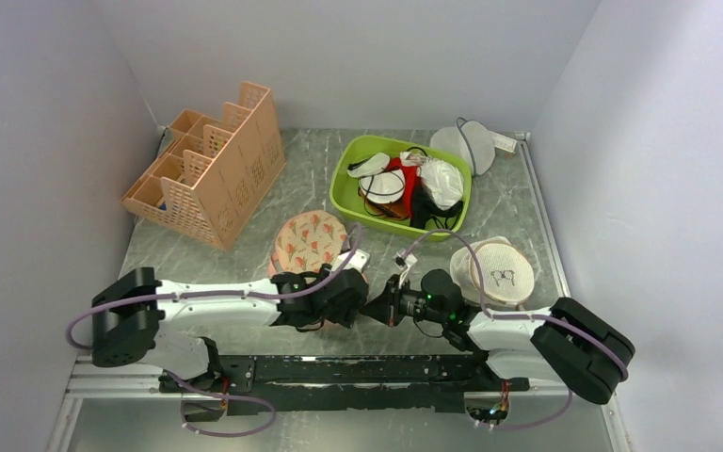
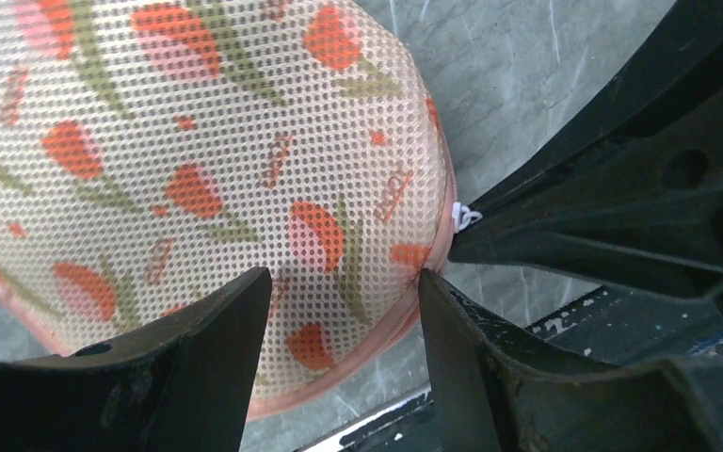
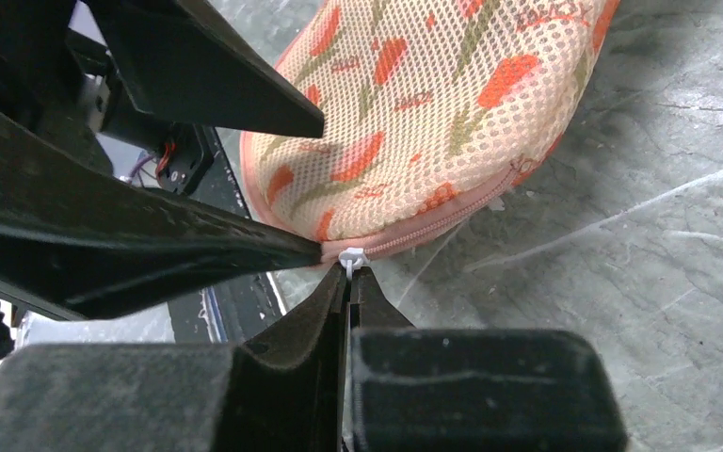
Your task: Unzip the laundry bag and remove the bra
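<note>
**Bag partly out of sight**

From above, the bag [image 1: 309, 240] has its near end hidden under the left arm [image 1: 216, 303]. Both wrist views cut it off at the top edge. The zip pull [image 3: 350, 255] is mostly buried between the fingertips of the right end effector [image 3: 350, 278]. The bag's contents cannot be made out through the mesh.
</note>
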`<action>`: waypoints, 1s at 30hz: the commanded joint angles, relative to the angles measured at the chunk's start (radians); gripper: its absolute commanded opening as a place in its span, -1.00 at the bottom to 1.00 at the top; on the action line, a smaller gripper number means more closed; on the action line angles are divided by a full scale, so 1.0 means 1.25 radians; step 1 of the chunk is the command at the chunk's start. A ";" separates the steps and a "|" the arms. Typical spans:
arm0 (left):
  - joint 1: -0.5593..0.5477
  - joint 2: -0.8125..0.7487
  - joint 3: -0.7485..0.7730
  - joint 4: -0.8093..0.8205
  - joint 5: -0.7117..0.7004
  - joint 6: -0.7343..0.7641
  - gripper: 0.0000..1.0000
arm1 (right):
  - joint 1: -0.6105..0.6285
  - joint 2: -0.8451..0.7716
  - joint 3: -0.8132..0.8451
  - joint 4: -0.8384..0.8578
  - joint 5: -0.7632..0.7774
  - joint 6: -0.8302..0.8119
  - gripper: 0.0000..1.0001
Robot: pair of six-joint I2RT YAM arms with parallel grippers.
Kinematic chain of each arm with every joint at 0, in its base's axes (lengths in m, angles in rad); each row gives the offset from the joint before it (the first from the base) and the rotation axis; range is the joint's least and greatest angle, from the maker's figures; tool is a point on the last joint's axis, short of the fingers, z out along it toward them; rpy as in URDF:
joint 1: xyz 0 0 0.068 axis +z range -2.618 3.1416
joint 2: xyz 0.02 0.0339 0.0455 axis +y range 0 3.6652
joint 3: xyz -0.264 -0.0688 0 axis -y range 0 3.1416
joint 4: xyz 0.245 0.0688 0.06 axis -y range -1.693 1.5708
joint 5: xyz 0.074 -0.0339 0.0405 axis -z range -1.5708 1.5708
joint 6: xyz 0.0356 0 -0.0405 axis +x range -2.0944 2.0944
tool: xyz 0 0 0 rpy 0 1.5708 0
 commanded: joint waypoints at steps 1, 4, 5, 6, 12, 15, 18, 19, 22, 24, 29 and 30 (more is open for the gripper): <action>-0.006 0.053 0.033 0.063 0.032 0.060 0.39 | 0.013 -0.014 0.004 0.010 0.018 0.009 -1.00; -0.010 0.080 0.028 0.077 0.045 0.055 0.37 | 0.017 -0.006 0.005 0.015 0.021 0.009 -1.00; -0.011 0.086 0.027 0.070 0.041 0.049 0.36 | 0.018 -0.002 0.006 0.018 0.021 0.009 -1.00; -0.014 0.087 0.023 0.065 0.035 0.042 0.35 | 0.018 0.002 0.006 0.020 0.021 0.008 -1.00; -0.014 0.081 -0.020 0.053 0.028 0.005 0.12 | 0.020 0.035 0.013 0.040 0.016 0.005 -1.00; -0.013 0.096 -0.049 0.045 0.014 -0.025 -0.04 | 0.020 0.044 0.018 0.041 0.014 0.000 -1.00; -0.011 0.108 -0.085 0.036 0.006 -0.083 -0.13 | 0.020 0.038 0.014 0.027 0.032 -0.006 -1.00; -0.010 0.109 -0.100 0.037 0.009 -0.098 -0.15 | 0.020 0.033 0.013 0.016 0.043 -0.011 -1.00; -0.007 0.107 -0.145 0.044 0.022 -0.143 -0.19 | 0.019 0.026 0.015 -0.018 0.075 -0.029 -1.00; -0.003 0.104 -0.170 0.048 0.030 -0.171 -0.20 | 0.013 0.022 0.026 -0.057 0.097 -0.051 -1.00; 0.003 0.098 -0.216 0.044 0.031 -0.226 -0.21 | -0.054 0.027 0.059 -0.140 0.134 -0.106 -1.00; 0.004 0.094 -0.224 0.044 0.032 -0.233 -0.21 | -0.075 0.036 0.067 -0.145 0.127 -0.118 -1.00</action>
